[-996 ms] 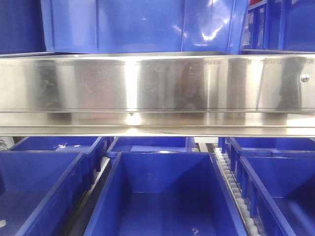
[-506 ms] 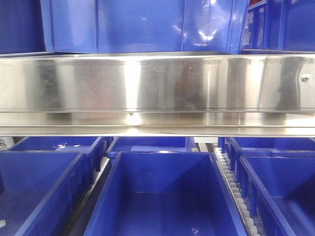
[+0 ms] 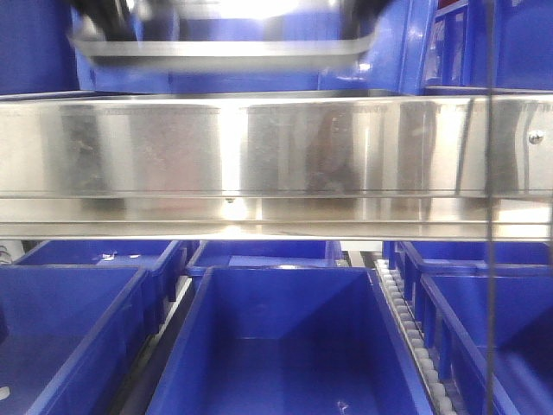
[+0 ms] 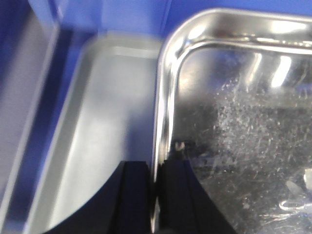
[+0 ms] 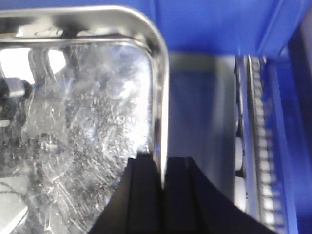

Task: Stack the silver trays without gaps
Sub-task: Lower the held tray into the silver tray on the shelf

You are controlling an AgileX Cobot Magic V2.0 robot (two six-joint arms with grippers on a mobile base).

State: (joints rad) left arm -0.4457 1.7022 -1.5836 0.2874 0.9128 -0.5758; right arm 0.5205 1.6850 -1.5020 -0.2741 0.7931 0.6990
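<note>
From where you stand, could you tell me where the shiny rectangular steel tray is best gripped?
By the flat flared rim of its two short sides, one pincer from each end. The shiny rectangular steel tray is shallow, so only the rim offers an edge; the left pincer and right pincer each straddle it there.

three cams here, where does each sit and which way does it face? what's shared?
Exterior front-facing: faces the rack, level with the steel shelf rail, blue bins below; the silver tray shows blurred at top, dark blurred shapes at its ends.
Left wrist-mounted: looks down past the left gripper, shut on the tray's left rim; a second tray lies below in a blue bin.
Right wrist-mounted: looks down past the right gripper, shut on the tray's right rim.
Shared: all three views show the held tray.
</note>
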